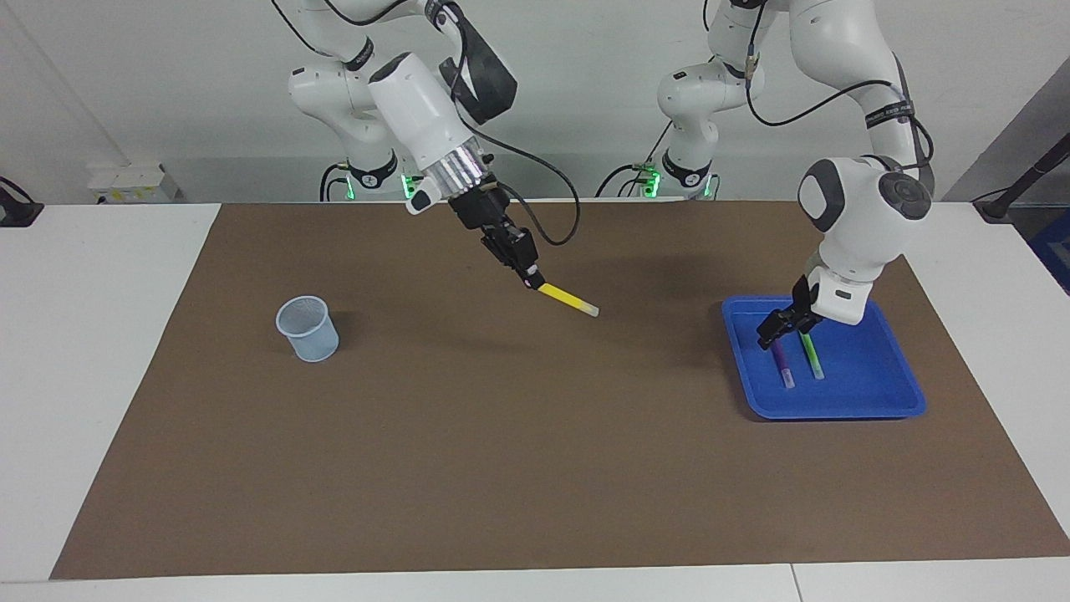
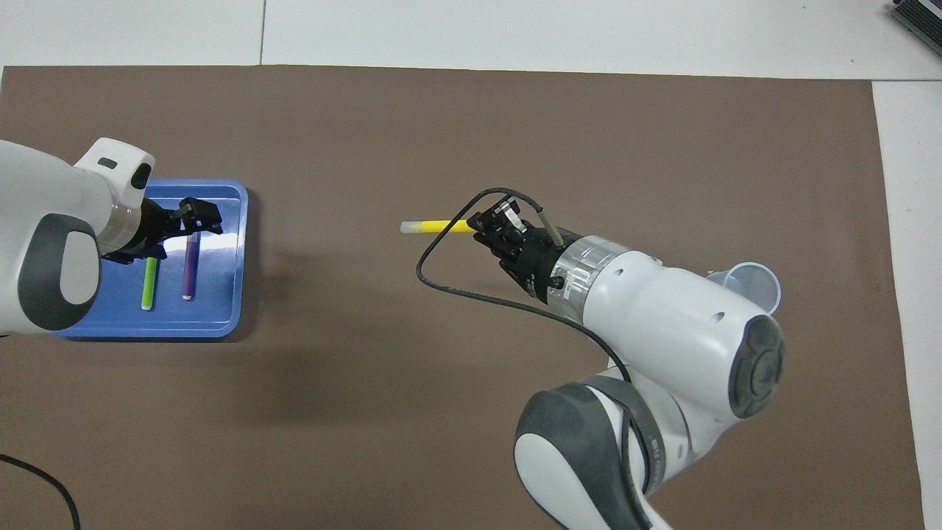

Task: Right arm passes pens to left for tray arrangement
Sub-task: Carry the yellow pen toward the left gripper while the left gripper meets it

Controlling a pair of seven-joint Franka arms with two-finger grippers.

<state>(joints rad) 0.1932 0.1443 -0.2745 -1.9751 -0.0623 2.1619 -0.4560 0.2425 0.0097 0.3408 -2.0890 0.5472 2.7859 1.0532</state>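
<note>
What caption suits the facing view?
Right gripper carries yellow pen; open left gripper over blue tray.

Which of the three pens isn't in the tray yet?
The yellow pen: the right gripper holds it over the mat; the purple pen and green pen lie in the blue tray.

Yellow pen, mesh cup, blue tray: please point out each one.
yellow pen (image 1: 567, 298), facing view, middle of its barrel
mesh cup (image 1: 308, 329), facing view, its side wall
blue tray (image 1: 836, 409), facing view, its rim

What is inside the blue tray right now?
In the blue tray lie a purple pen and a green pen, side by side; the left end effector above covers their upper ends.
</note>
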